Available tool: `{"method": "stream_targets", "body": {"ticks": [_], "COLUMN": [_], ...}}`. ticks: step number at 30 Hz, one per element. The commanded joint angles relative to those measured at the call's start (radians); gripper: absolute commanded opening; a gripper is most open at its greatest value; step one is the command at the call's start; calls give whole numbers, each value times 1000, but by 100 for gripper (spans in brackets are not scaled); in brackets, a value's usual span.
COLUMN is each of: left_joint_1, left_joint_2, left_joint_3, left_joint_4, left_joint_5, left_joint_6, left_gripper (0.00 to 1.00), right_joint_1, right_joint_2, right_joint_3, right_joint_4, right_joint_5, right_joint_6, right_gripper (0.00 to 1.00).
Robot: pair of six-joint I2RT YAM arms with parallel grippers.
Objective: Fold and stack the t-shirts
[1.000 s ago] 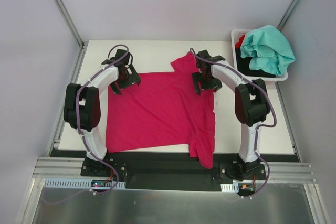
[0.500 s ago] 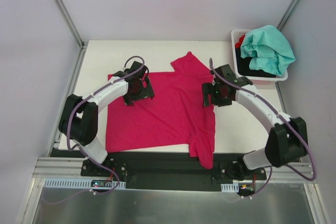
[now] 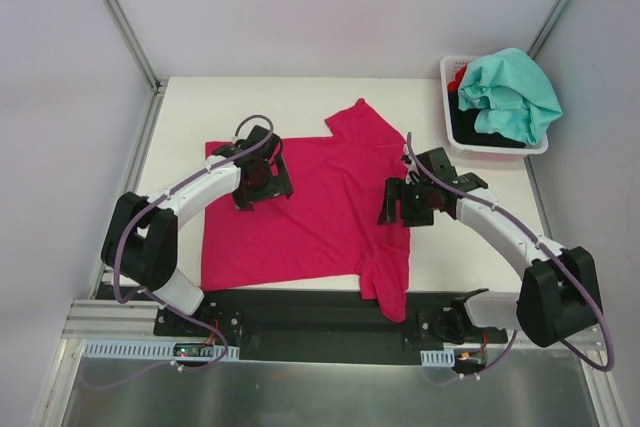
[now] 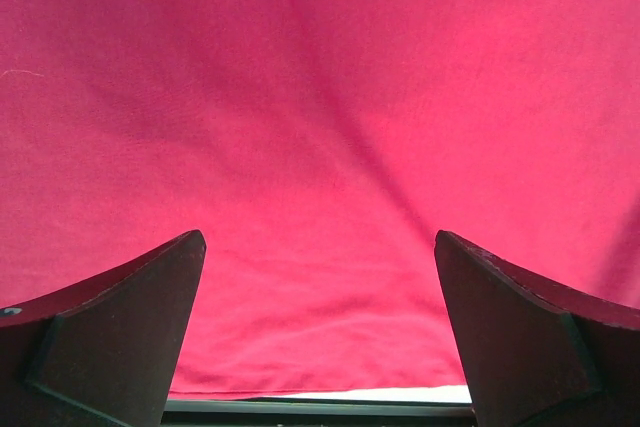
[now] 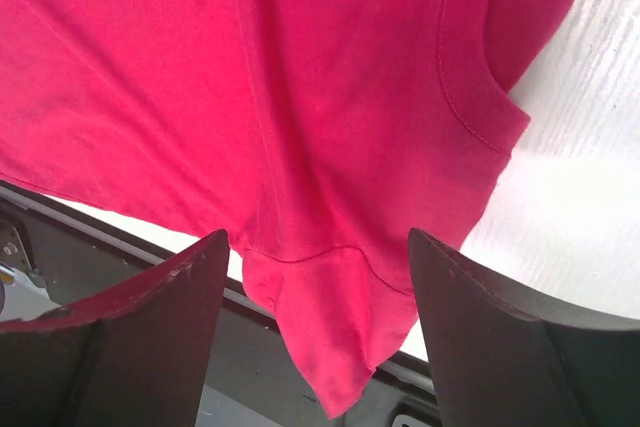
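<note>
Two arms reached in over the white surface (image 3: 300,97) in the top view. One large magenta-pink t-shirt (image 3: 310,207) lay spread across the middle of the frame. One sleeve pointed toward the upper centre, and the other drooped past the near edge of the surface onto the black rail (image 3: 300,307) at lower centre. The left arm (image 3: 200,182) curved in from the lower left, with its wrist over the shirt's upper left corner. In the left wrist view the left jaws were spread wide, released, with nothing between them. Magenta cloth (image 4: 320,127) filled nearly all of that frame, and a thin strip of white surface (image 4: 320,394) showed at the bottom. The right arm (image 3: 500,227) came in from the lower right, with its wrist at the shirt's right edge. In the right wrist view the right jaws were likewise apart and released, gripping nothing. Below them lay the shirt's hemmed side (image 5: 300,97), with the sleeve hanging off the edge at bottom centre and bare surface (image 5: 570,197) at the right. The white basket (image 3: 500,152) sat at the upper right of the top view, well apart from the magenta shirt. A teal-mint t-shirt (image 3: 510,92) was heaped on top of it. Some red cloth (image 3: 458,77) showed at the basket's upper left corner, and black cloth (image 3: 470,127) showed beneath the teal.
</note>
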Motion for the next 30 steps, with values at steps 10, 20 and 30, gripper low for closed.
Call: {"method": "stream_targets", "body": {"ticks": [10, 20, 30], "left_joint_1": [-10, -13, -13], "left_joint_2": [-31, -24, -30], "left_joint_3": [39, 44, 40], "left_joint_4": [-47, -45, -46], "left_joint_5": [-18, -18, -14], "left_joint_6": [-5, -5, -5], "left_gripper": [99, 99, 99], "right_joint_1": [-99, -134, -116], "right_joint_2": [41, 61, 79], "right_joint_3": [7, -75, -101], "right_joint_4": [-22, 4, 51], "right_joint_5": [110, 74, 15], "right_joint_6": [-74, -74, -46], "right_gripper": [75, 76, 63]}}
